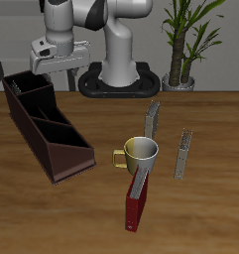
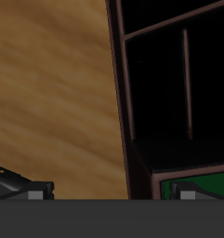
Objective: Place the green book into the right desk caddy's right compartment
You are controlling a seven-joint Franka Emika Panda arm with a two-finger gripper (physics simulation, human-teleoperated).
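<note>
My gripper [image 1: 50, 67] hangs above the far back end of the right desk caddy [image 1: 47, 129], a long dark-brown open box with dividers. In the wrist view my gripper [image 2: 109, 192] is open, with its dark fingertips [image 2: 25, 189] wide apart and nothing between them. A patch of the green book [image 2: 199, 179] shows inside a caddy [image 2: 123, 102] section just under one finger; it looks to rest inside the box. The green book is hidden in the exterior view.
A yellow-and-white mug [image 1: 141, 152] stands mid-table with a dark red book [image 1: 136, 203] in front of it. Two thin grey upright slabs [image 1: 154, 117] [image 1: 183, 154] stand beside the mug. The robot base [image 1: 119, 74] and a potted plant [image 1: 185, 45] are at the back.
</note>
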